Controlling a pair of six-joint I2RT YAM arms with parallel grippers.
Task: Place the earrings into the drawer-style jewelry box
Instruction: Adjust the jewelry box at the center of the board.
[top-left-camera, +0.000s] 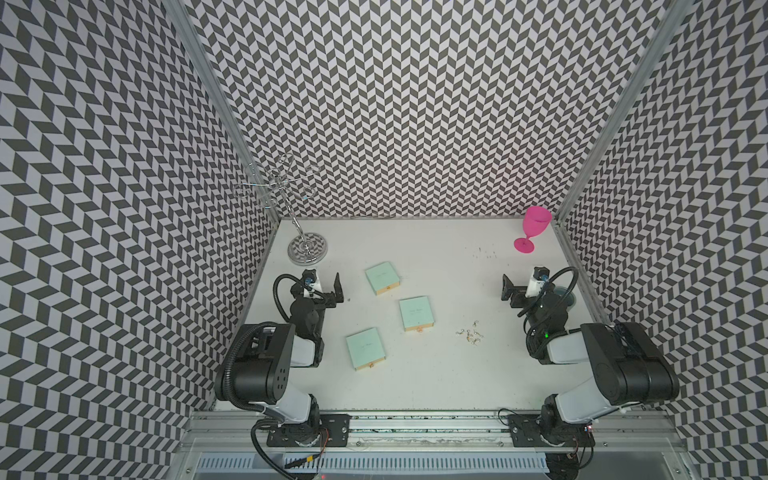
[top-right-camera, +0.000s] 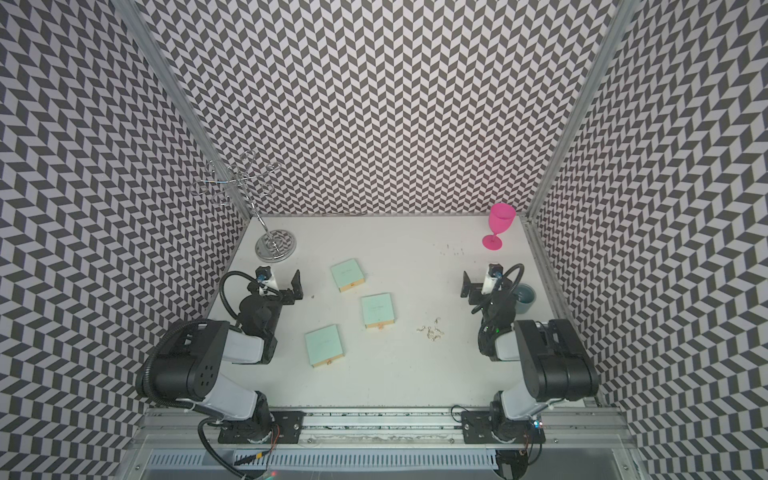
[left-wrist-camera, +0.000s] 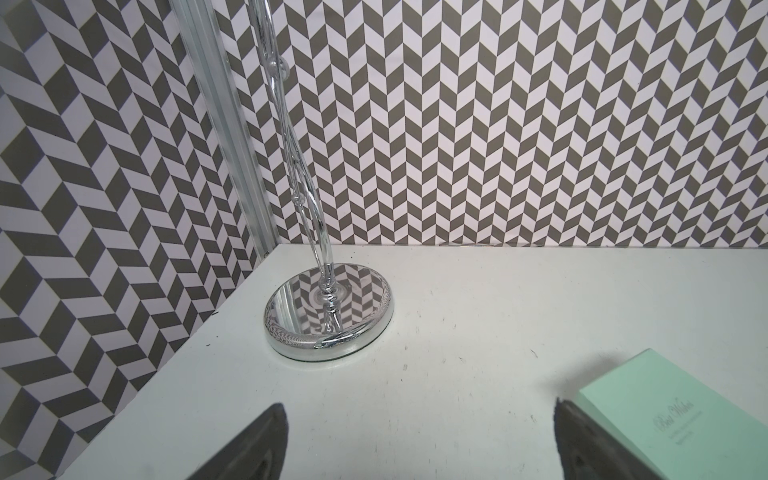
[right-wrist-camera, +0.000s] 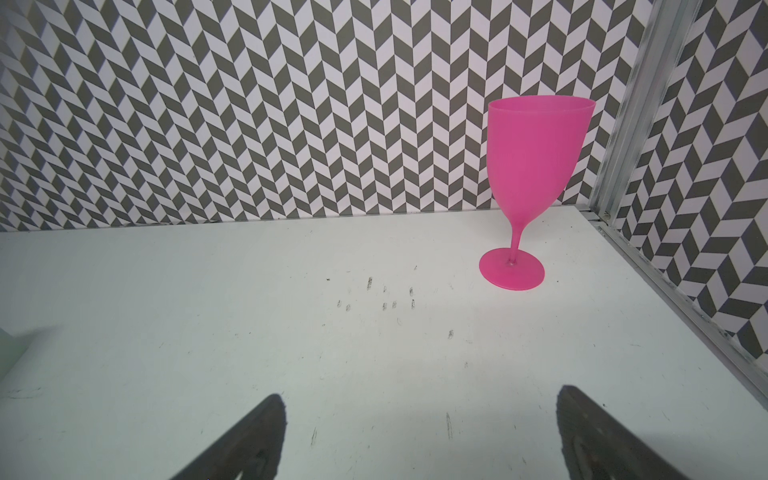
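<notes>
White scuffed matte tabletop (top-left-camera: 457, 374), chevron-print walls. Mint square jewelry box (top-left-camera: 382, 278) at 11 o'clock, tan drawer front, script "Best Wishes" on lid; second box (top-left-camera: 417, 313) centre; third box (top-left-camera: 365, 348) at 7. Earrings (top-left-camera: 471, 332), little gold-toned pieces, lie loose at 4 o'clock. Left gripper (left-wrist-camera: 419, 409) and right gripper (right-wrist-camera: 419, 395): fingers wide apart, empty. Pink plastic goblet (top-left-camera: 534, 232) at 1.

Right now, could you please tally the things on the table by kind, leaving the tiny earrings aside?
Boxes: 3
Goblet: 1
Stand: 1
Cup: 1
Total: 6
</notes>
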